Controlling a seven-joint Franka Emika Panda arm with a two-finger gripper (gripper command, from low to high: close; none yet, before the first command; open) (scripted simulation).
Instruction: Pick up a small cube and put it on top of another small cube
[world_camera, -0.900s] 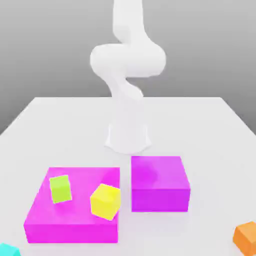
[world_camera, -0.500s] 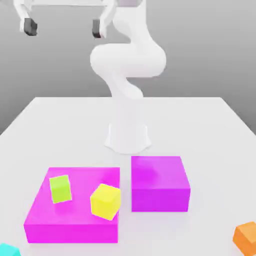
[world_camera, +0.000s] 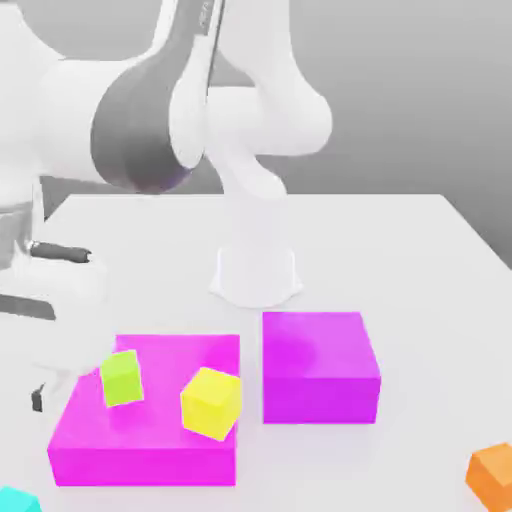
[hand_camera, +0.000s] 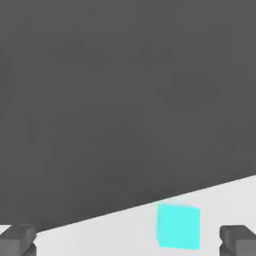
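Observation:
The small cyan cube (world_camera: 14, 500) lies on the white table at the near corner on the exterior view's left, cut off by the picture's edge. In the hand view the cyan cube (hand_camera: 178, 226) sits on the table between my spread fingers, closer to one of them. My gripper (hand_camera: 128, 243) is open and holds nothing. One dark fingertip (world_camera: 38, 399) hangs above the cyan cube, beside the low magenta block. The small yellow cube (world_camera: 210, 402) rests tilted at that block's front edge.
A lime-green cube (world_camera: 121, 378) sits on the low magenta block (world_camera: 150, 450) beside the yellow one. A taller magenta block (world_camera: 320, 366) stands to its right. An orange cube (world_camera: 492, 476) lies at the near right. The arm's base (world_camera: 256, 272) stands behind the blocks.
The arm has swung down from the top of the exterior view to its left side, bringing the open hand low over the table's near left corner. The cubes have not moved.

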